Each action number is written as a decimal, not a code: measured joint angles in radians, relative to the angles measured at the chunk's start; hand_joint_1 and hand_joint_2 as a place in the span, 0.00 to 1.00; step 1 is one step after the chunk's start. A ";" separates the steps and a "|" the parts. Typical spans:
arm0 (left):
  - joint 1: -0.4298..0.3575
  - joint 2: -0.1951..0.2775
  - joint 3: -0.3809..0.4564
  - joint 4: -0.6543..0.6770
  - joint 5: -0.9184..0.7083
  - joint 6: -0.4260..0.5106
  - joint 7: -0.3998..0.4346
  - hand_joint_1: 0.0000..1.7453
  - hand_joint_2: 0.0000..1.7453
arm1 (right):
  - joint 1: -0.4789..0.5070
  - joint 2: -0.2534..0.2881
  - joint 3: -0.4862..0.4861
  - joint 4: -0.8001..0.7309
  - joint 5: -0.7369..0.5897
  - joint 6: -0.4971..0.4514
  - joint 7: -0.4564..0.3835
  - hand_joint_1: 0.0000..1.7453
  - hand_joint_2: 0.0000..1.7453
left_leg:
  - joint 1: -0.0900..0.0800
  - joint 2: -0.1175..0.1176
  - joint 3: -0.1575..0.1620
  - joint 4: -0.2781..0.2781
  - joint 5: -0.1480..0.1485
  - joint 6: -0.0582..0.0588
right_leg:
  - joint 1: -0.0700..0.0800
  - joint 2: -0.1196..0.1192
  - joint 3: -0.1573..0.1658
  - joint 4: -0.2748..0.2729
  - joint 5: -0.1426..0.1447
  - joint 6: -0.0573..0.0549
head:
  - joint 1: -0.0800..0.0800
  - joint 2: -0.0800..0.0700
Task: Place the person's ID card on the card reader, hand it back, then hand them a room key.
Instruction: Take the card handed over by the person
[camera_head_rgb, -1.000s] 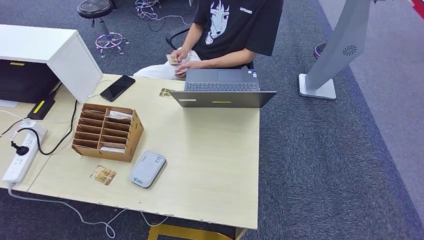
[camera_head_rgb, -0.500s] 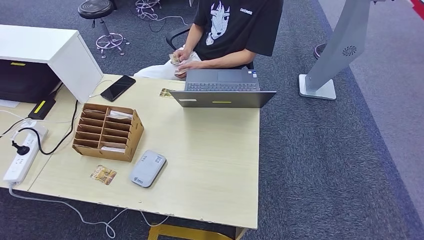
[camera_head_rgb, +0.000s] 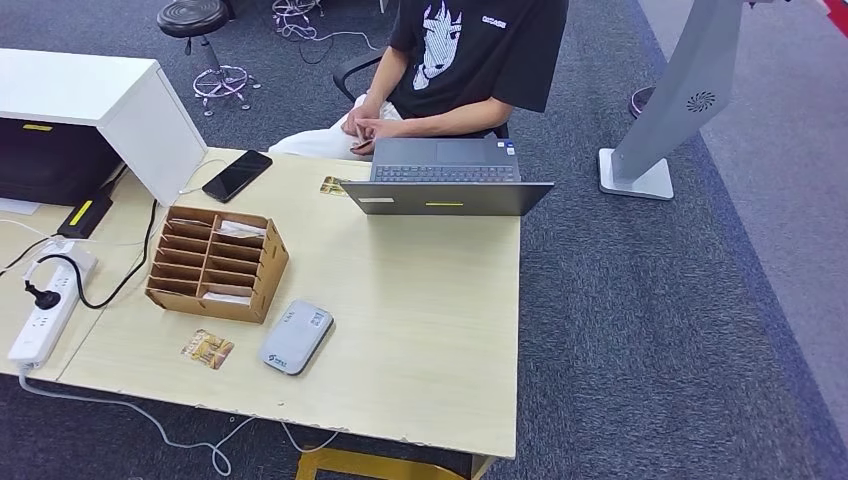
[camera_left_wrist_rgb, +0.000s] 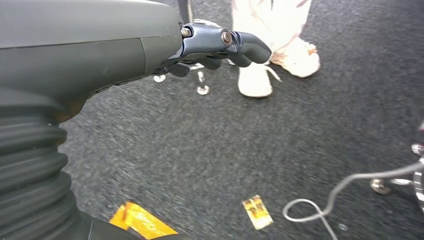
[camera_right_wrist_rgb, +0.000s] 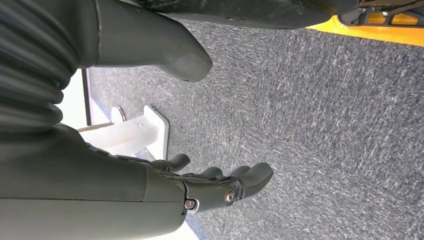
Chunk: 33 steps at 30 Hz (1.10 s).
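Grey carpet surrounds a pale wooden tabletop (camera_head_rgb: 420, 300) that carries an open laptop (camera_head_rgb: 445, 185) at its far edge, a cardboard sorter (camera_head_rgb: 215, 262) with pale cards in its slots, and, just beside the sorter's near corner, the grey card reader (camera_head_rgb: 296, 337) lying flat with its long axis angled toward the laptop. A person (camera_head_rgb: 470, 60) sits behind the laptop with both hands together at the lap; whatever they hold is too small to make out, so the ID card cannot be placed with certainty. Both arms hang below the tabletop: the left robot hand (camera_left_wrist_rgb: 220, 47) hangs over the carpet with fingers loosely curled and nothing in them, and the right robot hand (camera_right_wrist_rgb: 215, 187) likewise is slack, fingers apart, holding nothing. The reader lies forward and to the left, so the left arm looks the nearer one for it. The person sits straight ahead across the tabletop, and the broad bare stretch right of the reader gives open room to reach; the laptop screen stands between the robot and the person's hands and would need clearing.
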 joint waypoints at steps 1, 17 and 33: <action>-0.010 0.001 -0.005 0.000 0.000 0.000 0.000 0.00 1.00 | 0.000 0.000 0.000 0.000 0.000 0.000 -0.001 0.00 1.00 | 0.000 0.000 0.000 0.000 0.000 0.000 | 0.000 0.000 0.000 0.000 0.000 0.000 | 0.000 0.000; -0.170 0.010 -0.126 0.000 0.030 0.000 0.000 0.00 1.00 | 0.000 0.000 0.000 0.000 -0.001 -0.003 -0.015 0.00 1.00 | 0.000 0.000 0.000 0.000 0.001 0.000 | 0.000 0.000 0.000 0.000 0.001 -0.001 | 0.000 0.000; -0.099 -0.081 -0.046 0.000 0.041 0.000 0.044 0.00 1.00 | -0.001 0.000 0.005 0.000 0.010 0.008 0.007 0.00 1.00 | -0.004 0.002 0.000 0.000 0.000 0.002 | -0.003 0.003 0.000 0.000 0.000 0.001 | -0.001 0.000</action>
